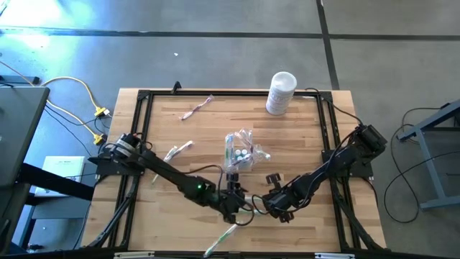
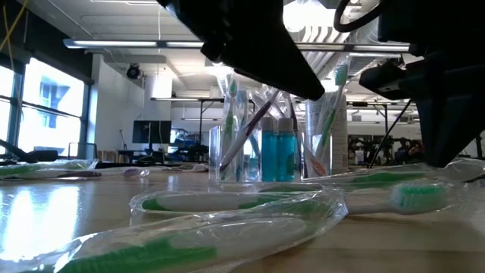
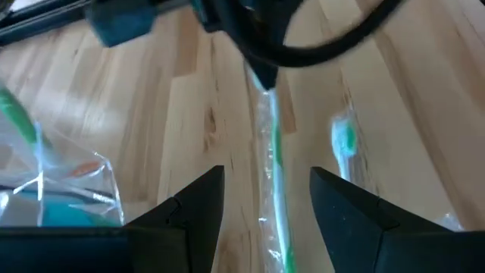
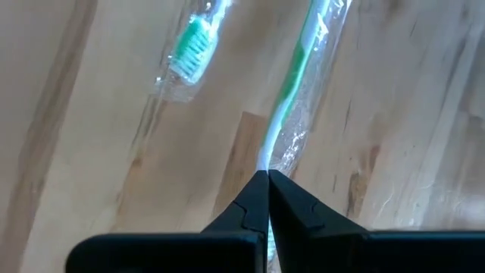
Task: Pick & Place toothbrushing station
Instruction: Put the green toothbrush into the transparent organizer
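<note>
- Clear cup (image 1: 238,155) near table (image 1: 302,137) centre, packed w/ toothbrushes and teal tubes (image 2: 277,155); low view shows cup upright, brushes leaning inside.
- Left gripper (image 1: 231,205) low over table toward front edge, fingers spread, straddling a wrapped green toothbrush (image 3: 271,163) held up by right gripper; not pinching it.
- Right gripper (image 1: 272,203) just beside left one, fingers pressed together; tips gripping end of wrapped green brush in right wrist view.
- Second green-bristled toothbrush (image 4: 189,47) lying in wrapper just beside first, apart from both grippers.
- Elsewhere: white canister (image 1: 280,93) at back edge toward right corner; wrapped pink brush (image 1: 196,108) near back-left; pale wrapped brush (image 1: 177,150) at left-centre; green brush (image 1: 221,238) at front edge.
- In the way: both arms' wrists and cabling crowd the spot between cup and front edge; dark arm bodies block upper part of low view.
- Hard to make out: number of brushes in cup, glare on wrappers; foreground wrapped brush (image 2: 227,205) blurred in low view; which brush in high view sits under grippers hidden by arms.
</note>
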Action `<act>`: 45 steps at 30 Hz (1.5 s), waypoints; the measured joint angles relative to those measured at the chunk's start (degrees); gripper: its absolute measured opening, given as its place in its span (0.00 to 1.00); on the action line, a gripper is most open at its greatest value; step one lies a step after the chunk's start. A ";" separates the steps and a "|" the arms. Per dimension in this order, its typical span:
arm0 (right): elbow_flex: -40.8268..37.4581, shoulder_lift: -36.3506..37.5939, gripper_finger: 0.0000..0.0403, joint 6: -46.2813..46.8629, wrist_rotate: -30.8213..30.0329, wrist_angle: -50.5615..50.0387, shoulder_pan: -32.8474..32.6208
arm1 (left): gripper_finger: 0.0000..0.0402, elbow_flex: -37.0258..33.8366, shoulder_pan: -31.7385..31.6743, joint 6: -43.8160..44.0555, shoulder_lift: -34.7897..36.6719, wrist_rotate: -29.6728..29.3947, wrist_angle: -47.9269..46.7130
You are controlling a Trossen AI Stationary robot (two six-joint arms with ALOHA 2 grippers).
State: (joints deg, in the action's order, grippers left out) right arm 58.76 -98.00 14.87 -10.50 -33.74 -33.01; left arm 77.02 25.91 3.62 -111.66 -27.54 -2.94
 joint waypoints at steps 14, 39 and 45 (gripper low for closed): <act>0.11 3.01 0.00 -0.96 -6.52 0.19 0.00 | 0.46 -0.10 -2.73 2.60 -1.35 7.51 2.52; 0.15 3.04 0.00 -3.36 -7.57 1.95 0.00 | 0.46 0.03 -8.33 8.70 -5.69 20.19 9.39; 0.15 3.04 0.00 -4.68 -8.19 3.13 0.00 | 0.46 -0.03 -8.33 9.05 -6.10 21.16 9.31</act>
State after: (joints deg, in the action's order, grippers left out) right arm 58.92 -94.96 10.19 -18.69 -30.60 -33.01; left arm 76.99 17.58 12.67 -117.76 -6.39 6.37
